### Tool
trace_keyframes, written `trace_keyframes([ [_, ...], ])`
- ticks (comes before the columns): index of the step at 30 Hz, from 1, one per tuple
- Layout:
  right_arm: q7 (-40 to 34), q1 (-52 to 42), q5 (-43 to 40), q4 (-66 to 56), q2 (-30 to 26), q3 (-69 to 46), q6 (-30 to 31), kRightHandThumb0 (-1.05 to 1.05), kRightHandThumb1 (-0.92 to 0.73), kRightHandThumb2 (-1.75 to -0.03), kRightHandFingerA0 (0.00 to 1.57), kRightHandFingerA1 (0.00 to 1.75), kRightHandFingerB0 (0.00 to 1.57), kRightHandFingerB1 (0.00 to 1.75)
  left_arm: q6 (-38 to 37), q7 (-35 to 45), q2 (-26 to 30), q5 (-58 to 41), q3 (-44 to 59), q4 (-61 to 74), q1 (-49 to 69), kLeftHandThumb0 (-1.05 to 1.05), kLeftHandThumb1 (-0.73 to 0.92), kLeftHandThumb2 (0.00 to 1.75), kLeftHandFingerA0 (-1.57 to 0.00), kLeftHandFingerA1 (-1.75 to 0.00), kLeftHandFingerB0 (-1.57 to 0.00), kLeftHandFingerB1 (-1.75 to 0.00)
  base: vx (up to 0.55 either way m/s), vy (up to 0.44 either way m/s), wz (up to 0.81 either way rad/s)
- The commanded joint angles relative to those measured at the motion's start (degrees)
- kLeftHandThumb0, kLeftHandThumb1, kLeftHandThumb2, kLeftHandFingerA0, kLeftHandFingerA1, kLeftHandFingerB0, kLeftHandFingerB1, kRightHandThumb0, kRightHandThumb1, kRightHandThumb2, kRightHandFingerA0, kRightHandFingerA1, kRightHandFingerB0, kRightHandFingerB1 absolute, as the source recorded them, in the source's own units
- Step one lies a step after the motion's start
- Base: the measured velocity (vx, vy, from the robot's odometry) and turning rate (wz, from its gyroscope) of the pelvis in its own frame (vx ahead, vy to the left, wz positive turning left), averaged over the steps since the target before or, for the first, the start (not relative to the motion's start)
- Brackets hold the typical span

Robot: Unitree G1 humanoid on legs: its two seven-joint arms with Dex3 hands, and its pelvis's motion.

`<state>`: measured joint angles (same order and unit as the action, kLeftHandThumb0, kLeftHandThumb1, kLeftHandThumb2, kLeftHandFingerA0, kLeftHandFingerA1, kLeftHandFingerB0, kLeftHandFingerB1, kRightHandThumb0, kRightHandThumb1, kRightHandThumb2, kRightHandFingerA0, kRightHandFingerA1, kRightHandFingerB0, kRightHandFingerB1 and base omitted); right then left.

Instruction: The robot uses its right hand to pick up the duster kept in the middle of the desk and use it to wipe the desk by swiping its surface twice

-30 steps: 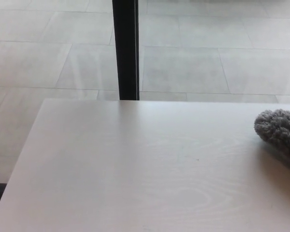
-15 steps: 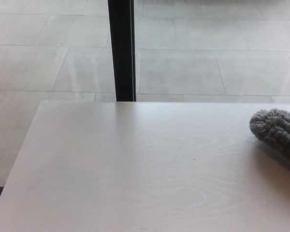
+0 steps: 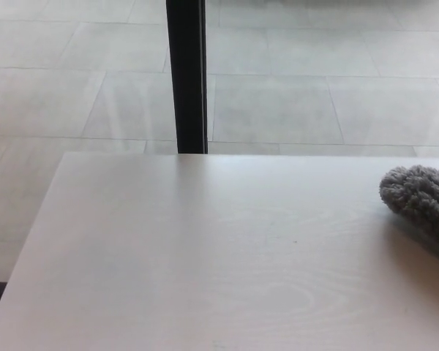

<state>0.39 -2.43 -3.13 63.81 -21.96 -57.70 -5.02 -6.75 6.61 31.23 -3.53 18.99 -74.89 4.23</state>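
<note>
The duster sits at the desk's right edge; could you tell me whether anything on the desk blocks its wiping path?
Nothing visible does: left of the duster the desk shows only bare surface. Neither robot hand is in view.

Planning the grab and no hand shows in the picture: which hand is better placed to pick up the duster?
Right, probably. The grey duster lies at the desk's right edge, partly cut off by the frame, so on the robot's right side. Neither hand is in view, so this rests on position alone.
</note>
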Motion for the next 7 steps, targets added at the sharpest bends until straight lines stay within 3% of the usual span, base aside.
trace_keyframes([
  [1, 6.0, 1.2, -9.3, 2.4, 0.8, -0.1, 1.7, -0.86, -0.67, -1.1, 0.81, 0.83, 0.02, 0.41, 0.9, -1.0, 1.1, -0.8, 0.9, -0.4, 0.2, -0.49, 0.69, 0.61, -0.71, -0.66, -0.63, -0.53, 0.0, 0.0, 0.0],
  [3, 6.0, 1.1, -9.5, 2.2, 0.8, 0.9, 1.5, -0.84, -0.62, -1.0, 0.86, 0.85, 0.01, 0.48, 1.0, -1.0, 1.3, -0.7, 0.8, 0.1, 0.3, -0.5, 0.7, 0.61, -0.7, -0.67, -0.62, -0.52, 0.0, 0.0, 0.0],
  [5, 6.0, 1.1, -10.0, 2.0, 0.8, 2.0, 1.4, -0.83, -0.62, -1.01, 0.87, 0.86, 0.02, 0.51, 1.1, -0.7, 1.4, -0.7, 0.9, 0.1, 0.1, -0.5, 0.7, 0.61, -0.7, -0.69, -0.63, -0.53, 0.0, 0.0, 0.0],
  [6, 6.1, 1.0, -10.2, 1.8, 0.8, 2.6, 1.5, -0.81, -0.59, -0.97, 0.7, 0.84, 0.02, 0.55, 1.8, -0.8, 1.3, -1.0, 1.2, 0.2, -0.2, -0.49, 0.69, 0.6, -0.72, -0.7, -0.64, -0.53, 0.0, 0.0, 0.0],
  [7, 6.1, 1.0, -10.2, 1.8, 0.8, 2.6, 1.5, -0.81, -0.59, -0.97, 0.7, 0.84, 0.02, 0.55, 1.8, -0.8, 1.3, -1.0, 1.2, 0.2, -0.2, -0.49, 0.69, 0.6, -0.72, -0.7, -0.64, -0.53, 0.0, 0.0, 0.0],
])
